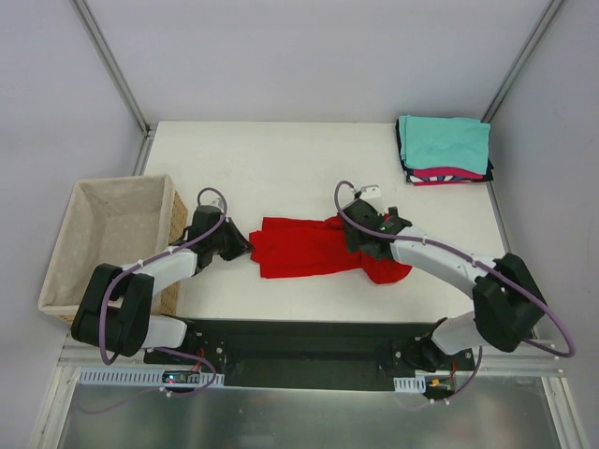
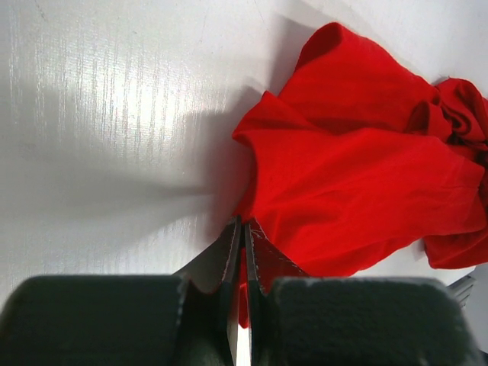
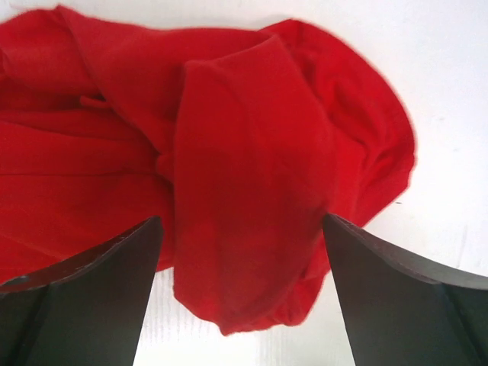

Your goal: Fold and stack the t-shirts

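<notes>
Red t-shirt (image 1: pixel 309 248) is lying crumpled mid-bench (image 1: pixel 281 159), between the two arms, not yet spread flat. Left tool (image 2: pixel 242 229) is gripping its left edge, clenched on a thin lip of cloth. Right tool (image 3: pixel 242 221) is hanging released over the bunched right end, its jaws wide and straddling a thick fold. I am reading the step as spreading the shirt before folding. Right tool should be closing on a single hem layer rather than the whole lump. Then both should be pulling apart low and level, drawing the cloth flat without slipping it out of the thin left pinch. Folded stack (image 1: pixel 445 145), teal on top, is sitting at the far right corner, well apart.
</notes>
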Controlling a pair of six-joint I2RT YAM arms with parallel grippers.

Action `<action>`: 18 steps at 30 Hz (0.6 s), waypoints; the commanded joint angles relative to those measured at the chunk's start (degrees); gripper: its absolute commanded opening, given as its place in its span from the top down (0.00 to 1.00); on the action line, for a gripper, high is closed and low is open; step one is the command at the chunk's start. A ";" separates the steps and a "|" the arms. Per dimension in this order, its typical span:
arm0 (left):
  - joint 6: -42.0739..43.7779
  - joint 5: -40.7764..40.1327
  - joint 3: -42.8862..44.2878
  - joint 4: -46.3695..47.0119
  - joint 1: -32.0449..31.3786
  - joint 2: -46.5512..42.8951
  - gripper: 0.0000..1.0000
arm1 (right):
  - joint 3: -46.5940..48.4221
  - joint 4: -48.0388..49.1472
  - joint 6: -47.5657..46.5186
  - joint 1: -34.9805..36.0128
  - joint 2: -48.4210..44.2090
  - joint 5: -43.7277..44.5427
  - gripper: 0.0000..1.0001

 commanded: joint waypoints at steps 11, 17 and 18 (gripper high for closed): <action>2.64 -0.43 1.19 -1.27 0.30 -1.06 1.00 | 13.84 3.19 -0.99 -1.93 11.82 -7.51 0.19; 2.73 -0.08 1.63 -1.27 0.22 -0.71 1.00 | 18.76 0.90 -3.27 -2.29 12.44 -5.23 0.18; 2.73 0.01 1.54 -1.27 0.22 -0.79 1.00 | 19.38 0.46 -3.54 -2.37 12.52 -5.49 0.19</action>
